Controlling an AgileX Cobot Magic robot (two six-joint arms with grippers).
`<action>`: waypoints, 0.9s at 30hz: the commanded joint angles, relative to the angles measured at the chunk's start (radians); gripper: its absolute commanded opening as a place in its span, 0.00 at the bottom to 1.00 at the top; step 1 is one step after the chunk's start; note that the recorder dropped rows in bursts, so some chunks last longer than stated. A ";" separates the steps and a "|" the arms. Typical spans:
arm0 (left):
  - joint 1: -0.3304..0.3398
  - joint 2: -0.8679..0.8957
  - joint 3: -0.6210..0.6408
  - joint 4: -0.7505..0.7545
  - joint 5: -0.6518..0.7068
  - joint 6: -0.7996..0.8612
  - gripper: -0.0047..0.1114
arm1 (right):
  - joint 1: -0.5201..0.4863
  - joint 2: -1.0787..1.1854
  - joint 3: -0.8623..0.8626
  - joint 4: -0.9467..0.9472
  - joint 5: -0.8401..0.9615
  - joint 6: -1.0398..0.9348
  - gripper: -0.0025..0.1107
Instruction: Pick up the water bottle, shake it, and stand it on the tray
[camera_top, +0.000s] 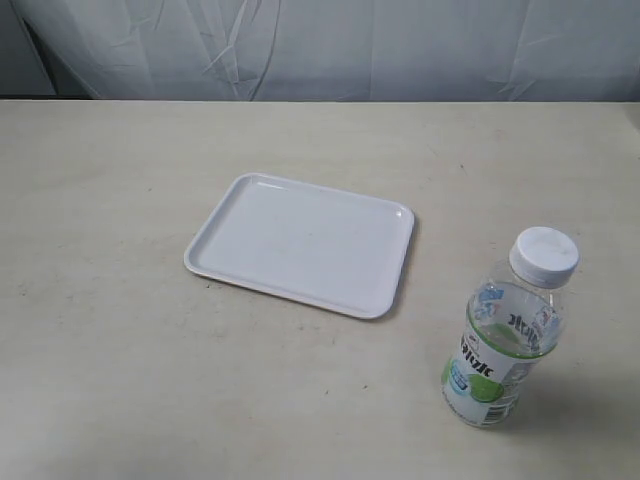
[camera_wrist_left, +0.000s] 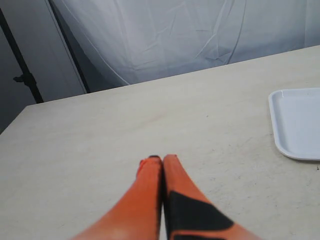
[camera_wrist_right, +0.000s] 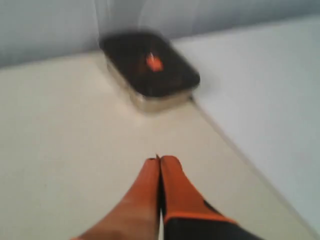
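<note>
We find the water bottle (camera_top: 505, 340) standing upright on the desk (camera_top: 120, 200), its white cap (camera_top: 545, 252) on, at the right front of the exterior view. It is near the white tray (camera_top: 300, 245) but apart from it. The tray lies flat at the middle of the desk with nothing on it, so we judge that the task has not begun: the bottle waits where an arm can reach it, and the tray is left bare to receive it.

Neither arm shows in the exterior view, which suggests both are off to the sides. In the left wrist view the left jaws are pressed together, the orange fingers (camera_wrist_left: 150, 180) meeting at the tips with no gap. They grip nothing and hang over bare desk, with one end of the tray off to the side. In the right wrist view, which is blurred, the right jaws are likewise closed and empty. Beyond them sits a dark box-like object (camera_wrist_right: 150, 65) with an orange mark; we cannot tell what it is. The bottle appears in neither wrist view
</note>
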 joint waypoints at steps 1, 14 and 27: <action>0.000 -0.005 0.004 -0.003 -0.007 -0.002 0.04 | -0.001 -0.022 -0.029 0.475 0.171 -0.338 0.02; 0.000 -0.005 0.004 -0.003 -0.007 -0.002 0.04 | -0.001 -0.593 -0.013 1.006 0.363 -0.728 0.02; 0.000 -0.005 0.004 -0.003 -0.007 -0.002 0.04 | -0.001 -0.690 0.298 1.425 0.374 -1.008 0.02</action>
